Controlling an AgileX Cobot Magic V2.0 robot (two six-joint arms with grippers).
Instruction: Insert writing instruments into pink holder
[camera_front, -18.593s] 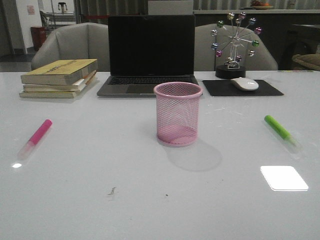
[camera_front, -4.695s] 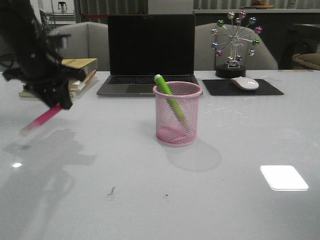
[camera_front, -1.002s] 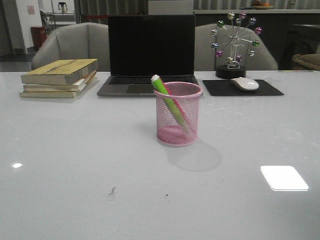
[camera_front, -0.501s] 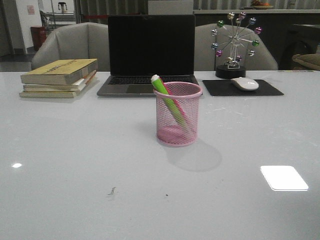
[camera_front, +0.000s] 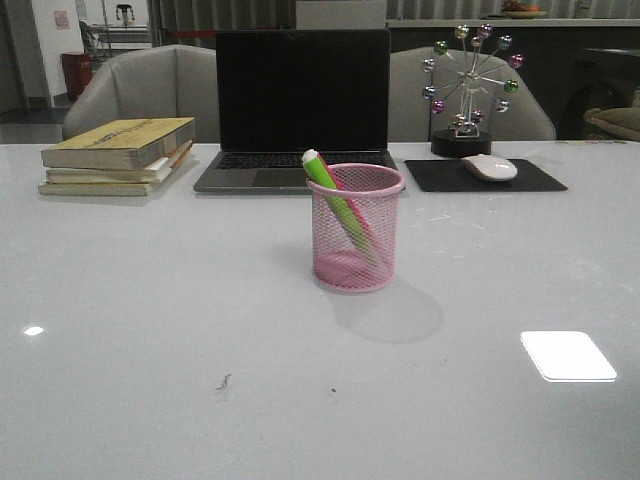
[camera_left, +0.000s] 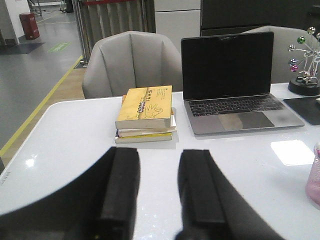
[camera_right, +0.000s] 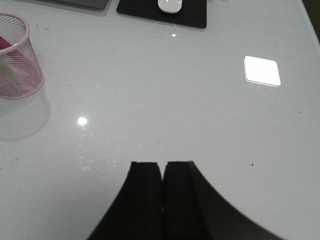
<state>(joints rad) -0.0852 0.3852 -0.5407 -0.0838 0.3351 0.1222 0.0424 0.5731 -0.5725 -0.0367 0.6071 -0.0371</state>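
Note:
The pink holder (camera_front: 356, 228) stands upright mid-table, in front of the laptop. Inside it lean the two writing instruments: the green highlighter (camera_front: 328, 187) pokes above the rim, and the pink highlighter (camera_front: 362, 224) lies behind it, seen through the mesh. The right wrist view shows the holder (camera_right: 17, 60) with both markers inside, far from my right gripper (camera_right: 162, 164), which is shut on nothing. Only an edge of the holder (camera_left: 315, 177) appears in the left wrist view. My left gripper (camera_left: 158, 151) is open and empty over bare table. Neither arm appears in the front view.
A laptop (camera_front: 300, 110) sits behind the holder, a stack of books (camera_front: 118, 155) at the back left, a mouse (camera_front: 489, 167) on a black pad (camera_front: 485, 176) and a ball ornament (camera_front: 468, 90) at the back right. Chairs stand beyond the table.
Nothing on the table has moved over the last second. Earlier, both highlighters lay on the table; the green went into the holder first, then my left gripper carried the pink one in, and both arms withdrew.

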